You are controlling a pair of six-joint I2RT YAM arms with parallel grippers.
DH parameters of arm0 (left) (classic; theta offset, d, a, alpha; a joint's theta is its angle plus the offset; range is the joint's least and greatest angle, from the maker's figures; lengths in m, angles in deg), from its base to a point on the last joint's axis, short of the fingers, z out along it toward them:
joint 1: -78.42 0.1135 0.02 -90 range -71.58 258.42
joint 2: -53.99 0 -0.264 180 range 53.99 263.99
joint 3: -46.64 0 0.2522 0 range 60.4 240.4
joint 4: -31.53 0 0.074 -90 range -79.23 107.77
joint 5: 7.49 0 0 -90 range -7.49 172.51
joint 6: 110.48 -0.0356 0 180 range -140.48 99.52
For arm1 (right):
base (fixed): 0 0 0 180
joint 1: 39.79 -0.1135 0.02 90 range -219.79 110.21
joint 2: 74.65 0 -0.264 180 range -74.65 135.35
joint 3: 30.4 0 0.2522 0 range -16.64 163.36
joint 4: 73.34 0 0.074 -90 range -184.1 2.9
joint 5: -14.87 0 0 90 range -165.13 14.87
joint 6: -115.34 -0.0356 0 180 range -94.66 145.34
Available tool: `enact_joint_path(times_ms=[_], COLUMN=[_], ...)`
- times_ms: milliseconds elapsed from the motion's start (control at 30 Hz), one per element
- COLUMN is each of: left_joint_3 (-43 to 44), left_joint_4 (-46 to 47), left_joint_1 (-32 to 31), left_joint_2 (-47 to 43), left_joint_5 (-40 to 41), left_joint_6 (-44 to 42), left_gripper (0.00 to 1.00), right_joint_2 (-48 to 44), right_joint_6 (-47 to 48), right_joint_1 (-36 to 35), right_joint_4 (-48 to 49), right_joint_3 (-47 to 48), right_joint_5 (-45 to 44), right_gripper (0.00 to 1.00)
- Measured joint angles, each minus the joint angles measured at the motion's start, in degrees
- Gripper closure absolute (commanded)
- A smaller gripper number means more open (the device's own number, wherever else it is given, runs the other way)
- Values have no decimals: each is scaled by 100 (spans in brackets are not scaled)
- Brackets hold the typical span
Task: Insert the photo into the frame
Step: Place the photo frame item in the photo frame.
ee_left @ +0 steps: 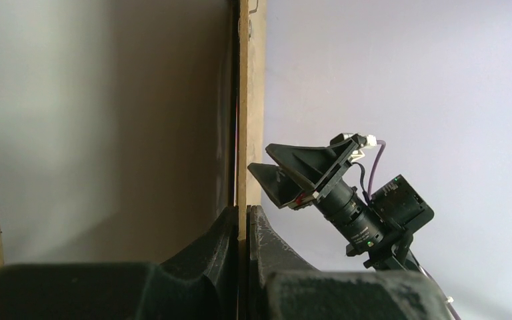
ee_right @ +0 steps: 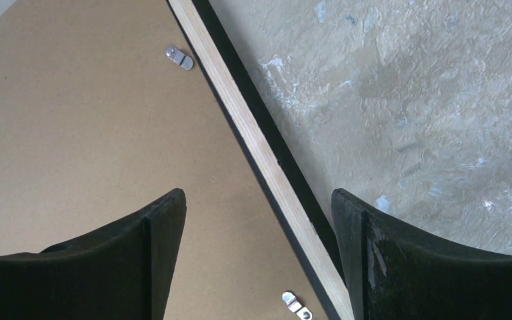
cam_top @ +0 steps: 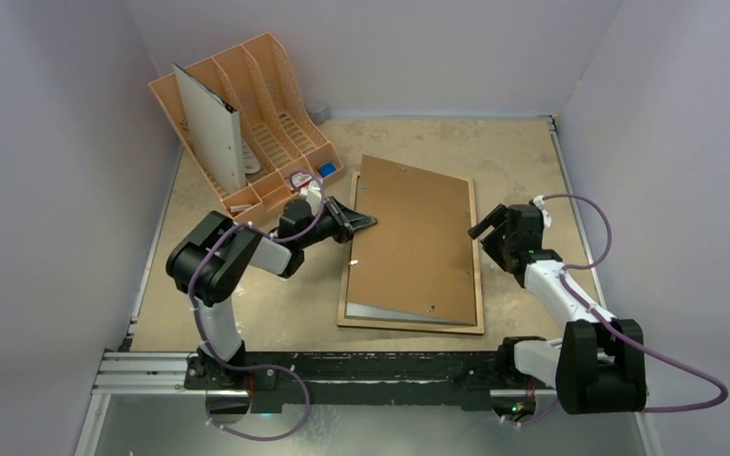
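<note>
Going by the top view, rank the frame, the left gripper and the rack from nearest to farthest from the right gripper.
1. Frame: its right rim lies directly under the right gripper.
2. Left gripper: across the board, at its left edge.
3. Rack: back left corner, well beyond the left gripper.

Mottled beige table (cam_top: 523, 161) with the frame (cam_top: 409, 326) and a peach rack (cam_top: 276, 76)
</note>
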Motion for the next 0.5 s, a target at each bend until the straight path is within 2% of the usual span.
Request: enact_joint_path(times_ms=[500], left_joint_3=[-223], left_joint_4=[13], left_joint_1=[-26], left_joint_2=[-2], left_joint_5=[83], left_joint_6=[-17], left_gripper=[100], right_joint_2=[44], right_joint_6=[-7], right_joint_1=[111], right_joint_4=[280], right_joint_3=[-42], right_joint_5=[63], right_gripper=[19])
